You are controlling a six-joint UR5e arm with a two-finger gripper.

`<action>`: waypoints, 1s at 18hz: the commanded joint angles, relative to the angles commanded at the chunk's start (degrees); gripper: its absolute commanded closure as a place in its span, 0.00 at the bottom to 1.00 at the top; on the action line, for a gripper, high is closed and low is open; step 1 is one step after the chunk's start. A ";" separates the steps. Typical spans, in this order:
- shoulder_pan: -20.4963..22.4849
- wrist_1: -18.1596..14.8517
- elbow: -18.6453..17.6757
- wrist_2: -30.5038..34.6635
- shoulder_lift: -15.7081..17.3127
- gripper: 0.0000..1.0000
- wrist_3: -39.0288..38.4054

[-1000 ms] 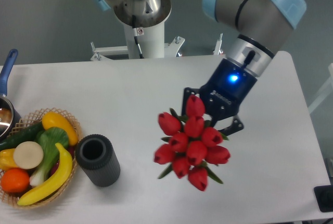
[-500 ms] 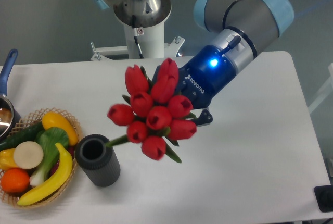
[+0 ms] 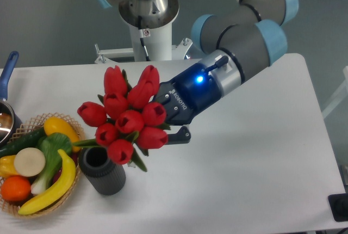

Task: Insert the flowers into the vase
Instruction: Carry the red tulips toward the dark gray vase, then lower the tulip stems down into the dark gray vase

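My gripper (image 3: 163, 121) is shut on the bunch of red tulips (image 3: 124, 115) and holds it in the air, with the buds pointing left and toward the camera. One finger (image 3: 178, 135) shows to the right of the bunch; the other is hidden behind the buds. A green leaf sticks out to the left, just above the vase mouth. The vase (image 3: 101, 167), a dark grey ribbed cylinder, stands upright on the table right below the bunch's lower left edge. Its round mouth (image 3: 96, 158) is open and empty.
A wicker basket (image 3: 76, 130) with a banana, an orange, a yellow pepper and a leafy vegetable touches the vase on the left. A steel pot with a blue handle (image 3: 7, 69) sits at the left edge. The arm's base (image 3: 148, 11) stands at the back.
The gripper has carried the tulips left and up, from the table's middle right to just above the vase. The bunch has tilted toward the left. The vase has not moved.
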 joint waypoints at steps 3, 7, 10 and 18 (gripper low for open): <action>-0.53 0.00 -3.60 -0.53 1.49 1.00 2.82; -1.14 0.00 -5.98 -1.41 3.87 1.00 2.91; -1.85 0.00 -6.34 -1.32 4.13 0.99 2.91; -3.26 0.00 -7.04 -1.14 3.25 0.98 3.09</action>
